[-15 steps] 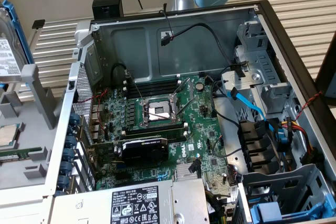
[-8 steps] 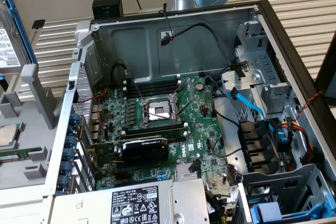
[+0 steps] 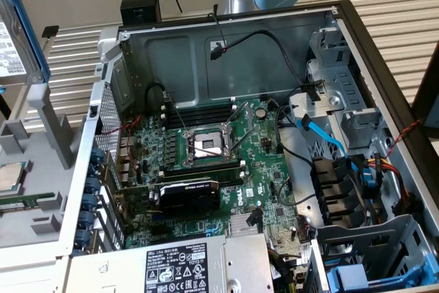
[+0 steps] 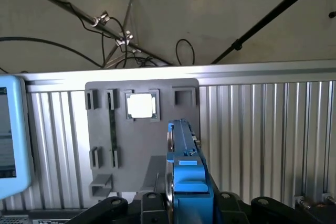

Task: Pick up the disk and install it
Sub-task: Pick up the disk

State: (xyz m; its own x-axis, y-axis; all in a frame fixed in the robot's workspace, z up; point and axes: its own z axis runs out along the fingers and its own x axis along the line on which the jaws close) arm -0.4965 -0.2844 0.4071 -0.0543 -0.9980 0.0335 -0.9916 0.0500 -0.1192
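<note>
The disk (image 4: 185, 156) shows edge-on in the wrist view, a thin silver body clipped in a blue plastic carrier. It stands between the dark fingers (image 4: 151, 204) of my gripper (image 4: 186, 203), which is shut on it. In the exterior view the disk (image 3: 17, 39), with its white label and blue frame, hangs at the upper left edge above the grey holder (image 3: 44, 118), outside the case.
The open computer case (image 3: 343, 15) holds a green motherboard (image 3: 264, 169), grey drive bays (image 3: 343, 111) with loose cables, a blue bay (image 3: 357, 276) and a power-supply box (image 3: 185, 265). A processor chip (image 4: 140, 105) and a memory stick (image 4: 112, 124) sit on the grey holder (image 4: 173, 124).
</note>
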